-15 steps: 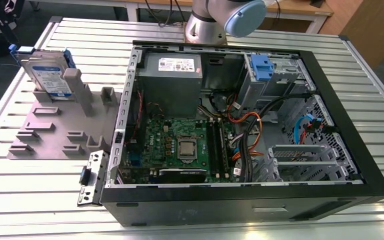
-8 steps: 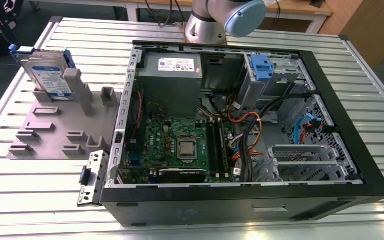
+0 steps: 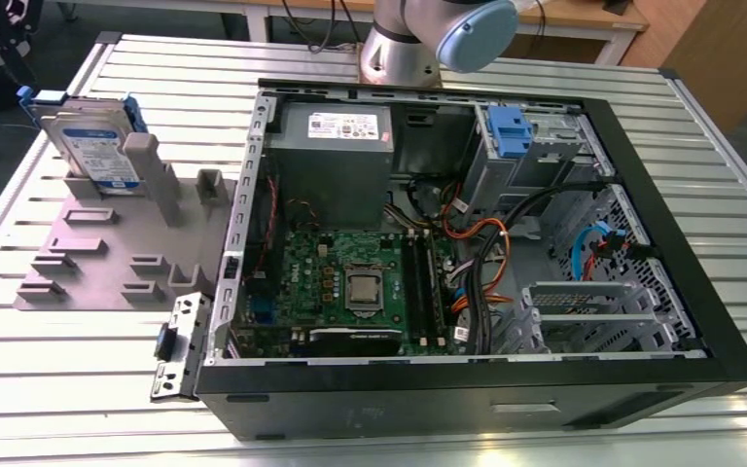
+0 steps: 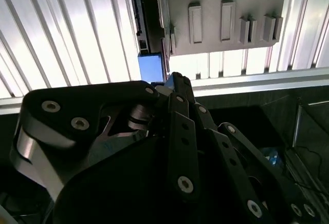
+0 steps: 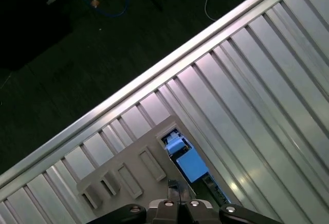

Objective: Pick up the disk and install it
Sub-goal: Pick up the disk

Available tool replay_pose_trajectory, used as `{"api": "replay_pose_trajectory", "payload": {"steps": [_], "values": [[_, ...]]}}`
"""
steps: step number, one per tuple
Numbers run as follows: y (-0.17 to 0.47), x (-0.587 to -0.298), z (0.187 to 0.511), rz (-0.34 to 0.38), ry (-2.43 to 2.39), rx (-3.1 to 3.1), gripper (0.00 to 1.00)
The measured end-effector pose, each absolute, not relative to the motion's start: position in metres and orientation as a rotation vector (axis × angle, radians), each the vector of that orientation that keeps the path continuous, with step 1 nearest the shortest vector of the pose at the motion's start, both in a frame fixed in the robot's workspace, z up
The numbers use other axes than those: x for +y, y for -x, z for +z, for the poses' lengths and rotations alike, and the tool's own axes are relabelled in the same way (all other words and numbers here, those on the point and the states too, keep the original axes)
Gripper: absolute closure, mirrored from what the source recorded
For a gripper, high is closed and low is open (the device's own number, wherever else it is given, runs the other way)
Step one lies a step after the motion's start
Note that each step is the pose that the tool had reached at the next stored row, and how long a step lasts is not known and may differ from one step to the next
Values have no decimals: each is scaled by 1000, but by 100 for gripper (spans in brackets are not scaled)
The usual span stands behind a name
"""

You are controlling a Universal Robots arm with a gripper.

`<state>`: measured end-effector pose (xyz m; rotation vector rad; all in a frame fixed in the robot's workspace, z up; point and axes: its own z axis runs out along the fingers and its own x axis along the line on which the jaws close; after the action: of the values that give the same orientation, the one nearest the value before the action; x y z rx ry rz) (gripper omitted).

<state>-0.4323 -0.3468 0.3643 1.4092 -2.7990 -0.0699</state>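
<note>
The disk (image 3: 92,146) is a silver-grey drive with a white-and-blue label in a blue bracket. It stands on edge in the grey slotted holder (image 3: 114,248) at the exterior view's left. In the first wrist view I see it from above as a blue bracket end (image 5: 186,161) at the holder's edge. My gripper (image 5: 174,187) hovers above it, apart from it, fingers shut with nothing between them. In the second wrist view the gripper (image 4: 175,78) tips sit just beside the blue bracket (image 4: 150,68).
An open black computer case (image 3: 685,321) lies on the slatted metal table (image 3: 36,379), with motherboard, cables, a grey power supply (image 3: 335,131) and a blue clip (image 3: 509,131) at its drive bay. The arm's base (image 3: 400,53) stands behind the case. The table edge (image 5: 154,77) and dark floor are near the holder.
</note>
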Motion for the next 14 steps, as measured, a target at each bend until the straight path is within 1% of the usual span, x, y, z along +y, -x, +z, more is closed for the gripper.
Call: {"api": "replay_pose_trajectory", "payload": {"steps": [14], "values": [[432, -347, 364, -70, -1501, -2749, 89]]}}
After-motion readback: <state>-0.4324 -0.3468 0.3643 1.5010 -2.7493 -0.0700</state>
